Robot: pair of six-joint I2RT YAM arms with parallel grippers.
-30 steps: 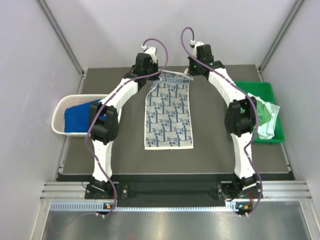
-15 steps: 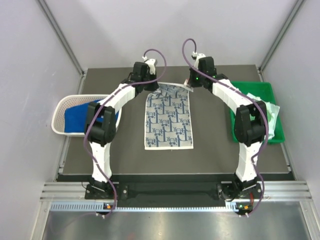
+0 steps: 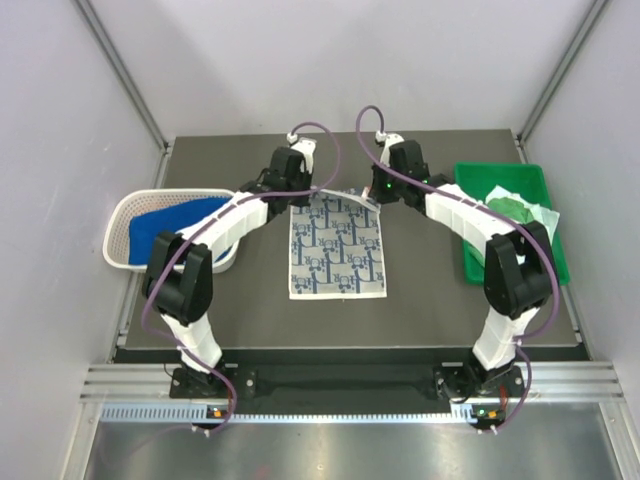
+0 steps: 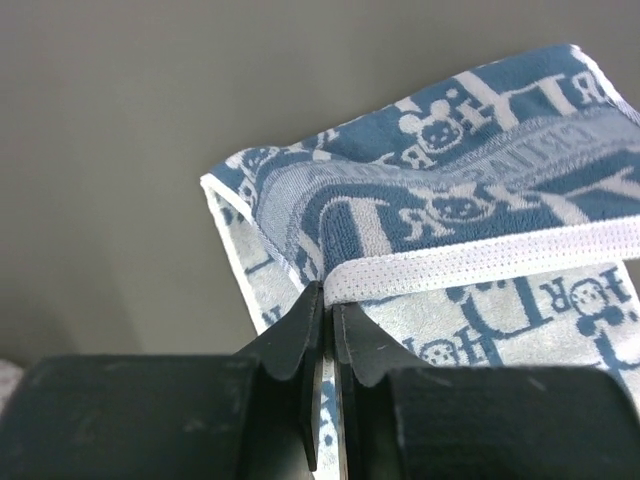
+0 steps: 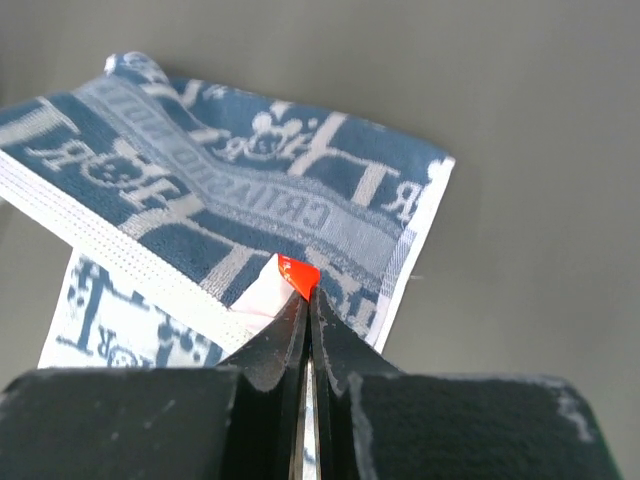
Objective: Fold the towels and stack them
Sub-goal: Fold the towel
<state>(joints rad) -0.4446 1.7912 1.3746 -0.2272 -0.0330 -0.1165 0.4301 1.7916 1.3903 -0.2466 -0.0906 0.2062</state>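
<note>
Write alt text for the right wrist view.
Shut black fingers pinch the edge of a blue-and-white printed towel where a red tag pokes out. The towel's end is folded back over itself on a dark grey table.

One camera looks down from high behind me. Both wrist cameras face forward, close in; all three share the printed towel [image 3: 337, 243] at its far edge.
</note>
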